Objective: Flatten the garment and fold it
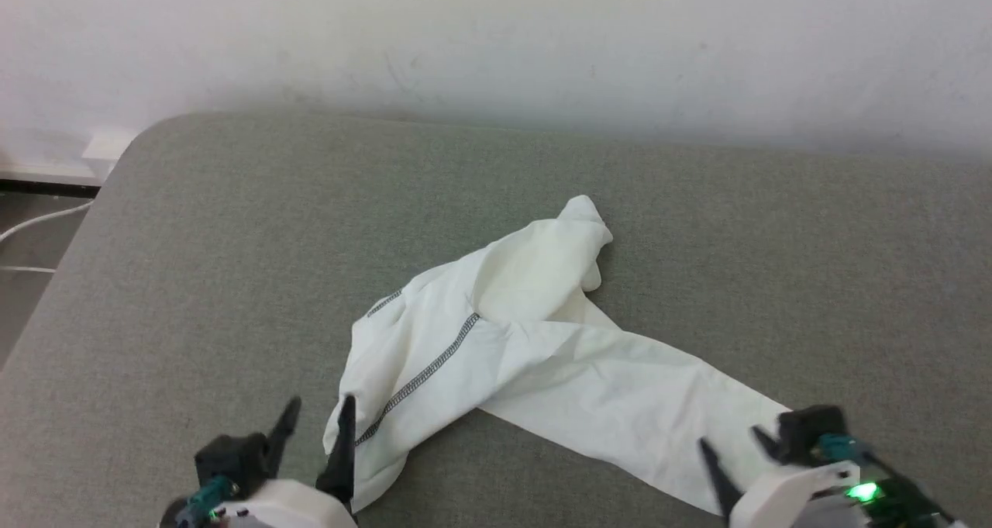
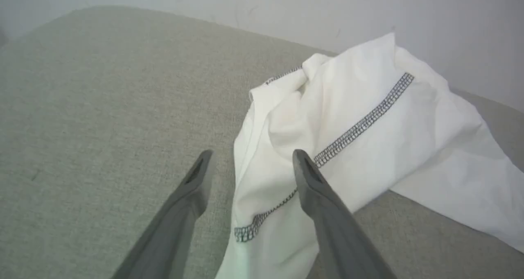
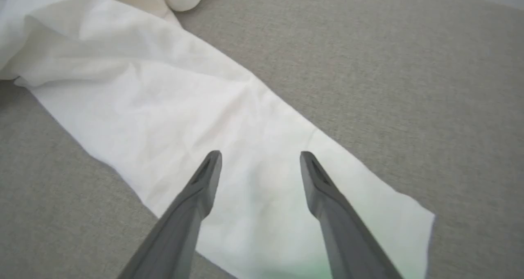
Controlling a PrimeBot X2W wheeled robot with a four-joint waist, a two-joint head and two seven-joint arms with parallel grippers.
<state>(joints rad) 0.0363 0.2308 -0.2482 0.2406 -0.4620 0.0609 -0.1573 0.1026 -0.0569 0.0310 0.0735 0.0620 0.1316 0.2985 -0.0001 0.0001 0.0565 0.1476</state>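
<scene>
**White T-shirt bunched on the grey cushion, both grippers spread**

The white T-shirt lies crumpled on the middle of the grey cushion, towards its front edge. A dark zigzag stitching runs along one seam. One flat strip of the fabric reaches to the front right part of the cushion. The left gripper has its fingers wide apart; the shirt's left edge lies between them and is not pinched. The right gripper is also spread wide, over the flat strip, and grips nothing.
</scene>
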